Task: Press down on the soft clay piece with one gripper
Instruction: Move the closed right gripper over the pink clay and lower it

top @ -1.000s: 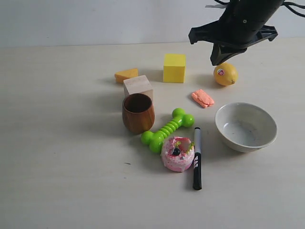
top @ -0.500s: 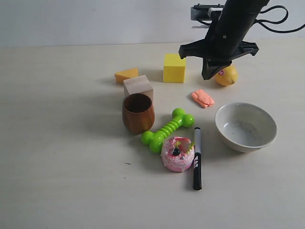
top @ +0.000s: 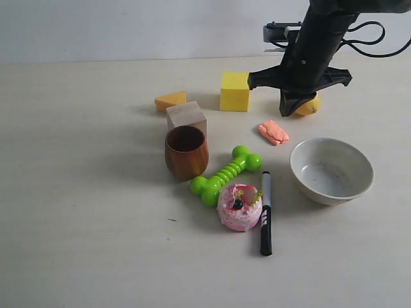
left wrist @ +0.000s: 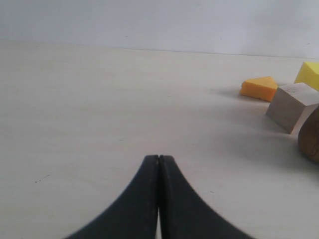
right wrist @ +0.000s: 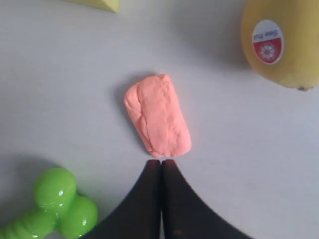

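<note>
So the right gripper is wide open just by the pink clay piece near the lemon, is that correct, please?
Not quite: the right gripper is shut, with its fingers pressed together, as the right wrist view shows. It is indeed just by the pink clay piece near the lemon.

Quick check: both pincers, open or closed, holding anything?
Left pincer: closed, holding nothing.
Right pincer: closed, holding nothing, tips by the soft clay piece.
</note>
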Controlling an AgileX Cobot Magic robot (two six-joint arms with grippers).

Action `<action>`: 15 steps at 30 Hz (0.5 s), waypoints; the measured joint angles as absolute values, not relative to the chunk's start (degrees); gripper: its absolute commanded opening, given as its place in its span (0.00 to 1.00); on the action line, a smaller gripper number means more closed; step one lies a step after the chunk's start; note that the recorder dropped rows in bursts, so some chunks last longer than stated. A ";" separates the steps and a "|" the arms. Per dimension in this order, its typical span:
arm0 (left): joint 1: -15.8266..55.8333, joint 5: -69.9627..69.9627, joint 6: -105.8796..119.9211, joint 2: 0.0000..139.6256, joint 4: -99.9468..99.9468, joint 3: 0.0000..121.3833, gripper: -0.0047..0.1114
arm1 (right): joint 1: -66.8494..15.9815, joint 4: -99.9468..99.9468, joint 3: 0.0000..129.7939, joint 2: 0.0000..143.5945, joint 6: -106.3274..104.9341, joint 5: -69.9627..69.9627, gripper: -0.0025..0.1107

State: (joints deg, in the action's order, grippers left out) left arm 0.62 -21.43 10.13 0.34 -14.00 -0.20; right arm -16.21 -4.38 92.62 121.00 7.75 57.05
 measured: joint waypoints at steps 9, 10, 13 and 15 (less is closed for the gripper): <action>0.62 -21.43 10.13 0.34 -14.00 -0.20 0.04 | -15.55 -7.41 93.64 123.87 7.64 55.39 0.02; 0.62 -21.43 10.13 0.34 -14.00 -0.20 0.04 | -15.55 -7.62 94.49 124.92 7.52 55.90 0.02; 0.62 -21.43 10.13 0.34 -14.00 -0.20 0.04 | -15.55 -8.36 97.57 126.91 7.29 57.43 0.02; 0.62 -21.43 10.13 0.34 -14.00 -0.20 0.04 | -15.55 -8.47 98.78 127.64 7.29 58.17 0.02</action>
State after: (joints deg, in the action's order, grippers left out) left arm 0.62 -21.43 10.13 0.34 -14.00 -0.20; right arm -15.55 -8.47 98.78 127.64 7.29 58.17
